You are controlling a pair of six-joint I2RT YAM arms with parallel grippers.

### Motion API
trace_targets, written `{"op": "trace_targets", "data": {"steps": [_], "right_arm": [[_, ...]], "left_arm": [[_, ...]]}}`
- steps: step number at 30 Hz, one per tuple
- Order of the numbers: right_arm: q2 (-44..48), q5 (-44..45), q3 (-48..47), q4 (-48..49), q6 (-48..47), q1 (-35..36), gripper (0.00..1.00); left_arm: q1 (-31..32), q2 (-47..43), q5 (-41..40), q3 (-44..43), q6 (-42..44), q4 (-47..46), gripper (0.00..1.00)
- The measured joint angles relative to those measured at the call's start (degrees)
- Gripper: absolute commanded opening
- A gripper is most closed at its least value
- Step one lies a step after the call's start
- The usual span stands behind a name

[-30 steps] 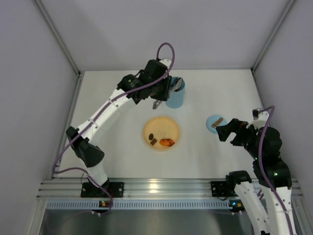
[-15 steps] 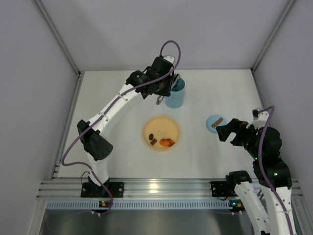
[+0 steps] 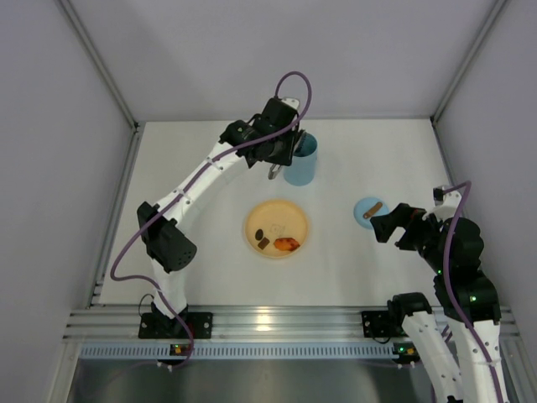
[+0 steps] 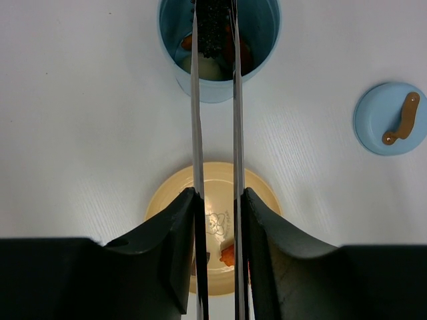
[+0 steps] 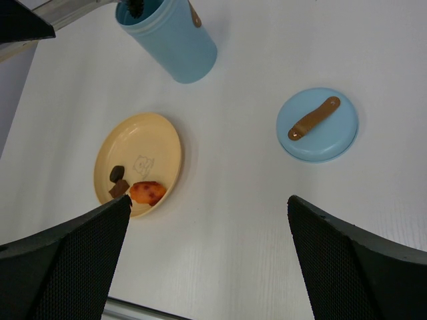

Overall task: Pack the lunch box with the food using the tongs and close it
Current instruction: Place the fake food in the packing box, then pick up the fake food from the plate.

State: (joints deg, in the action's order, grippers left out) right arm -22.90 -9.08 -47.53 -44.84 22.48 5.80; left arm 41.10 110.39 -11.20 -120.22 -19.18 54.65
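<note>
My left gripper (image 4: pixel 217 200) is shut on the silver tongs (image 4: pixel 197 133), whose two arms run forward to the light-blue lunch box (image 4: pixel 213 92). A dark piece of food (image 4: pixel 213 27) sits between the tong tips at the box's mouth, above white and orange pieces inside. In the top view the left gripper (image 3: pixel 279 151) is beside the lunch box (image 3: pixel 300 168) at the back. Two dark pieces (image 5: pixel 119 181) and an orange-red piece (image 5: pixel 147 193) remain on the plate. My right gripper (image 5: pixel 210 207) hangs open and holds nothing, near the lid at the right.
The yellow-orange plate (image 3: pixel 289 220) lies mid-table, in front of the lunch box. The flat light-blue lid (image 3: pixel 364 208) with a brown tab (image 5: pixel 313 119) lies on the table to the right. Grey walls enclose the white table on three sides.
The left arm has stretched farther back and right, bringing the tong tips with the dark piece over the lunch box's mouth. The right arm has not moved.
</note>
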Motion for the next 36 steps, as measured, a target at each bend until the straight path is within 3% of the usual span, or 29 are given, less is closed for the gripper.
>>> {"op": "trace_targets", "data": {"steps": [10, 20, 25, 36], "right_arm": [[0.0, 0.0, 0.0, 0.0, 0.0, 0.0, 0.99], [0.0, 0.0, 0.0, 0.0, 0.0, 0.0, 0.99], [0.0, 0.0, 0.0, 0.0, 0.0, 0.0, 1.0], [0.0, 0.0, 0.0, 0.0, 0.0, 0.0, 1.0]], "left_arm": [[0.0, 0.0, 0.0, 0.0, 0.9, 0.0, 0.48], [0.0, -0.8, 0.1, 0.0, 1.2, 0.2, 0.48], [0.2, -5.8, 1.3, 0.9, 1.2, 1.6, 0.48], [2.5, -29.0, 6.2, 26.1, 1.4, 4.8, 0.48]]}}
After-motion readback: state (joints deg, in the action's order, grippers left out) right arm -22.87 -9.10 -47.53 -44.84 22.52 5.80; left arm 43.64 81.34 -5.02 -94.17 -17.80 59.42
